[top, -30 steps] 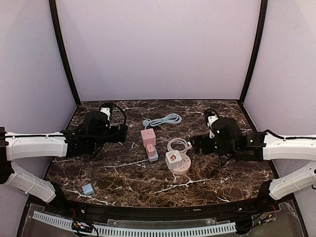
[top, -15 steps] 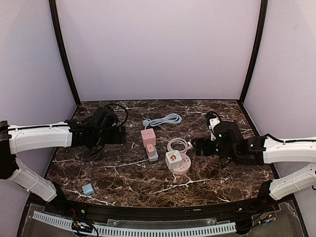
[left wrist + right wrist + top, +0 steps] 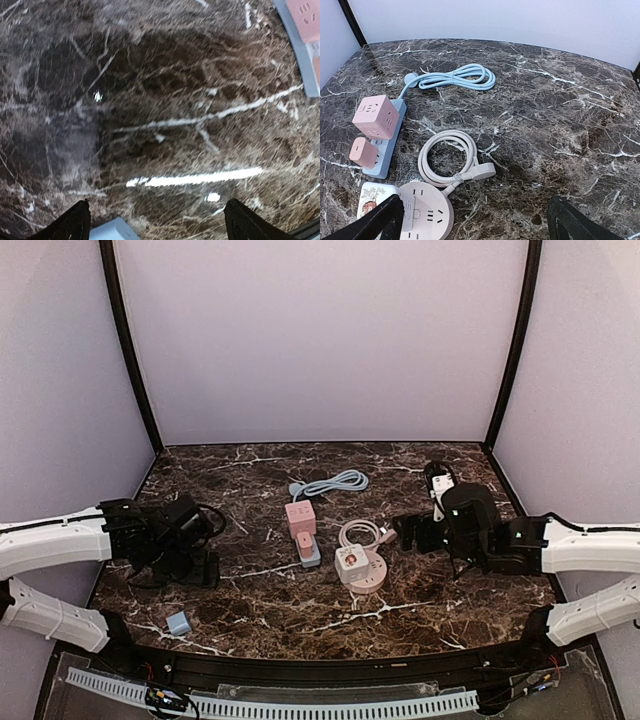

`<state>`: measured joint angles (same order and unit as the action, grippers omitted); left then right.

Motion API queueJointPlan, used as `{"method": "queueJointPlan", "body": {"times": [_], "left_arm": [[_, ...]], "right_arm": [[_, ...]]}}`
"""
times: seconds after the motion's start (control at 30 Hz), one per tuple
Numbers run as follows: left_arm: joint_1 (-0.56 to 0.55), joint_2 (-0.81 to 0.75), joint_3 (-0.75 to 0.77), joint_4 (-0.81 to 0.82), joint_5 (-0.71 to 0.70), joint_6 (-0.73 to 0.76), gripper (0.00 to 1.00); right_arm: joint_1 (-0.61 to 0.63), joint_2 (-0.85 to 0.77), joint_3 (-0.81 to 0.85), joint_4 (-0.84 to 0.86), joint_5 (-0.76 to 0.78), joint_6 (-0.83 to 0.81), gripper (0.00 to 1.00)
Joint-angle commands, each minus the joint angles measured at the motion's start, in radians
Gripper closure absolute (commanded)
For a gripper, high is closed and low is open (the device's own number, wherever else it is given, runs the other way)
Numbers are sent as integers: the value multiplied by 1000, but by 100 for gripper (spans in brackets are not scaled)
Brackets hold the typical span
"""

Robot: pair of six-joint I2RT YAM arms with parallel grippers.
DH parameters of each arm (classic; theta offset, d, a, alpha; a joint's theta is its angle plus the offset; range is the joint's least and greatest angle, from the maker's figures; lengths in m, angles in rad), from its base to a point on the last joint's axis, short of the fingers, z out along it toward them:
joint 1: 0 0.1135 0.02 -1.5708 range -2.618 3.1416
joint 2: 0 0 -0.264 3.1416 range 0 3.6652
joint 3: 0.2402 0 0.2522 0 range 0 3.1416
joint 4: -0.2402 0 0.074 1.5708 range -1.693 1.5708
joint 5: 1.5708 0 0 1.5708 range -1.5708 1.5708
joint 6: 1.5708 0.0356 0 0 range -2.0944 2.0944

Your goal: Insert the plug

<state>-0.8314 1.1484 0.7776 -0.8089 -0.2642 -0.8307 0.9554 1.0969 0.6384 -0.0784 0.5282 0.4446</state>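
A small pale blue plug point(image 3: 179, 623) lies near the table's front left edge; only its corner point(image 3: 112, 230) shows at the bottom of the left wrist view. My left gripper point(image 3: 197, 569) hangs just behind it, pointing down, open and empty point(image 3: 160, 231). A blue power strip point(image 3: 310, 552) at mid-table carries a pink cube point(image 3: 300, 516) and a pink plug point(image 3: 305, 540). My right gripper point(image 3: 405, 532) is open and empty point(image 3: 475, 230), facing a round pink socket point(image 3: 427, 215) and a coiled white cable with its flat plug point(image 3: 485, 171).
A white cube adapter point(image 3: 349, 560) sits on the round socket point(image 3: 362, 575). The strip's blue cable point(image 3: 330, 483) lies coiled at the back. Black frame posts and lilac walls close the sides and back.
My left arm has swung from the back left toward the front left, ending near the pale blue plug. The right arm has shifted only slightly.
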Motion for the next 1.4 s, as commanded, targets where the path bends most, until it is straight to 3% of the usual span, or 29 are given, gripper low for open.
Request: {"method": "queueJointPlan", "body": {"times": [0.0,0.07,0.27,0.4,0.5,0.7,1.0,1.13,1.37], "left_arm": [[-9,-67,-74,-201,116,-122,6],[-9,-99,-81,-240,148,-135,2],[-9,-175,-120,-315,251,-173,1],[-9,-193,-229,-203,375,-219,1],[-9,-177,-266,-156,385,-230,1],[-9,-110,-262,-47,395,-224,2],[-9,-33,-221,39,417,-190,14],[-9,-51,-206,-29,395,-179,19],[-9,-68,-142,-268,326,-114,12]], "right_arm": [[2,-24,-24,4,41,-24,1],[2,-27,-26,0,57,-29,1],[-4,-18,-25,-2,85,-36,1],[-7,-6,-25,-1,99,-35,1],[-10,7,-27,3,103,-35,1],[-12,16,-30,-1,122,-30,1],[-11,-36,-48,-8,131,-22,1],[-14,-33,-50,-7,134,-23,1],[-14,-17,-47,-12,140,-21,1]]}}
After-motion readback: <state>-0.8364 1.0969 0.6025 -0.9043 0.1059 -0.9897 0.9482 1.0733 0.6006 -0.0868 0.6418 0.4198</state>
